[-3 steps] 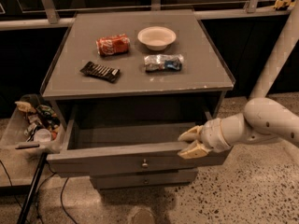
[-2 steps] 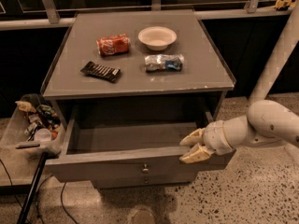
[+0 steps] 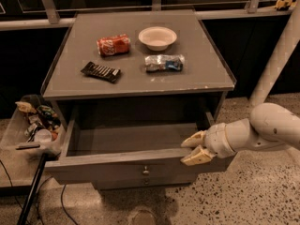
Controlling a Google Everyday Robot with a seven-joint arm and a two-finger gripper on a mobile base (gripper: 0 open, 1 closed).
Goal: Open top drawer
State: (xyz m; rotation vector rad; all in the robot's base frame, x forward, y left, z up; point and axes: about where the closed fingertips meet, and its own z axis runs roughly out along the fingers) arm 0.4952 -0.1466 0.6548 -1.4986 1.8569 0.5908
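Note:
The top drawer (image 3: 108, 168) of the grey cabinet is pulled well out, showing its deep grey inside, which holds nothing I can see. A small round metal knob (image 3: 146, 170) sits at the centre of its front panel. My gripper (image 3: 195, 148) comes in from the right on a white arm. It sits at the right end of the drawer's front rim, one cream finger (image 3: 193, 139) inside the drawer and the other over the rim's outer side, partly open around the panel.
The cabinet top (image 3: 211, 76) holds a red can (image 3: 113, 44), a white bowl (image 3: 157, 37), a dark snack bar (image 3: 100, 71) and a blue-silver packet (image 3: 164, 63). A clear bin of clutter (image 3: 11, 135) stands left, beside a black pole (image 3: 30, 191). A white post (image 3: 276, 55) rises right.
The top drawer has slid further out toward the camera, and my gripper has moved with it, staying at the right end of the front rim.

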